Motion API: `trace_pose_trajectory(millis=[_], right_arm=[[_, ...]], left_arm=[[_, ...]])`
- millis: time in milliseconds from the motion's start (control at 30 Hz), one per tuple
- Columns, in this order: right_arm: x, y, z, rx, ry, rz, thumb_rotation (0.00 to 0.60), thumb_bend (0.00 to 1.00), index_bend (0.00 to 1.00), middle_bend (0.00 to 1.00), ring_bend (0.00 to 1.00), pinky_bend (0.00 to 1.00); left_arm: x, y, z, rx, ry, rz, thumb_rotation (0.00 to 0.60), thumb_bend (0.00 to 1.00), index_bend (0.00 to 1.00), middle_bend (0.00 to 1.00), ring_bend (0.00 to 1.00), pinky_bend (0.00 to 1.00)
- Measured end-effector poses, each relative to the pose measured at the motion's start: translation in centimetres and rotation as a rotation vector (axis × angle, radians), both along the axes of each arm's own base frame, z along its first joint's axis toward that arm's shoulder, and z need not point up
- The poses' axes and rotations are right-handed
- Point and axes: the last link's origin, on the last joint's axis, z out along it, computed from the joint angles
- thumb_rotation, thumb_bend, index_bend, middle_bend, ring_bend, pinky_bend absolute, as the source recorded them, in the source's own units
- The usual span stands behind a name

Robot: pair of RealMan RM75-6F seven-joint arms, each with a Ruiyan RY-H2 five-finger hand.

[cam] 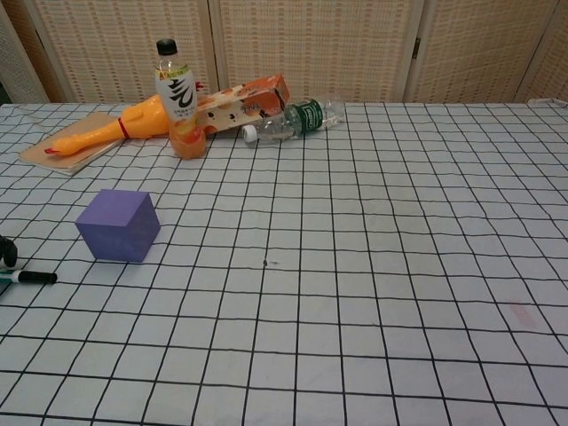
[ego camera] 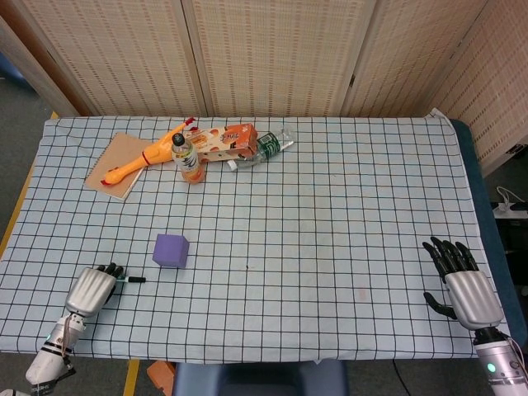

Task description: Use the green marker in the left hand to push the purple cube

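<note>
The purple cube stands on the checked cloth at the front left. Just in front of it and to its left lies the green marker, flat on the cloth with its black cap pointing right. My left hand lies palm down over the marker's rear end, its fingers curled down over the barrel; no grip on the marker shows. My right hand is held in the air at the front right corner with its fingers spread and nothing in it.
At the back left lie a notebook, a rubber chicken, an upright orange drink bottle, an orange carton and a clear bottle on its side. The table's front edge runs just in front of both hands.
</note>
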Motion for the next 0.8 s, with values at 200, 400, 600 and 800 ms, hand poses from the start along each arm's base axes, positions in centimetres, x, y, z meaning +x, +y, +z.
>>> trace_pose_trajectory(millis=[200,400,600,800], right_arm=[[-0.01,0.04,0.03,0.008,-0.001,-0.002,0.600,0.18,0.00,0.00,0.00,0.00],[-0.04,0.08,-0.04,0.016,0.003,-0.008,0.600,0.18,0.00,0.00,0.00,0.00],[-0.01,0.10,-0.12,0.021,0.004,-0.009,0.600,0.18,0.00,0.00,0.00,0.00],[-0.01,0.09,-0.26,0.029,0.006,-0.009,0.600,0.18,0.00,0.00,0.00,0.00]], left_arm=[[-0.13,0.21,-0.13,0.001,0.000,0.001,0.600,0.41,0.47,0.47,0.58,0.82],[-0.29,0.32,-0.09,0.006,0.001,0.000,0.600,0.41,0.50,0.48,0.58,0.82],[-0.42,0.35,0.00,0.009,0.002,-0.002,0.600,0.42,0.55,0.53,0.59,0.83],[-0.12,0.44,0.30,0.032,-0.018,-0.029,0.600,0.46,0.69,0.68,0.65,0.84]])
